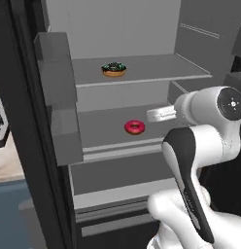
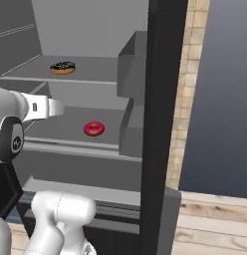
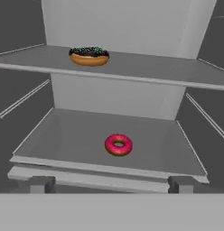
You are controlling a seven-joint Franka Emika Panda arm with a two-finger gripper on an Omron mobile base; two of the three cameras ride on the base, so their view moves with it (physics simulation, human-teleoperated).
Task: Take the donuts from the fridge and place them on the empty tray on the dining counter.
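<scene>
The fridge (image 1: 117, 29) stands open, showing its grey shelves. The chocolate-iced donut with sprinkles (image 1: 113, 69) (image 2: 62, 67) (image 3: 89, 56) lies on the upper shelf. On the shelf below lies the pink-red donut (image 1: 135, 127) (image 2: 94, 128) (image 3: 118, 144). My gripper (image 3: 111, 185) is open, level with the lower shelf's front edge and short of the pink-red donut, with nothing between its fingertips (image 3: 41, 184). Its white hand (image 1: 160, 114) (image 2: 46, 107) reaches in from the fridge's right side. The empty tray and the dining counter are out of view.
The black fridge door (image 1: 25, 121) (image 2: 163, 99) stands open, with grey door bins (image 1: 57, 73) (image 2: 133, 64) jutting beside the shelves. Lower grey drawers (image 1: 117, 194) lie beneath. A tan brick wall strip (image 2: 187, 74) and wooden floor (image 2: 215, 219) lie to the right.
</scene>
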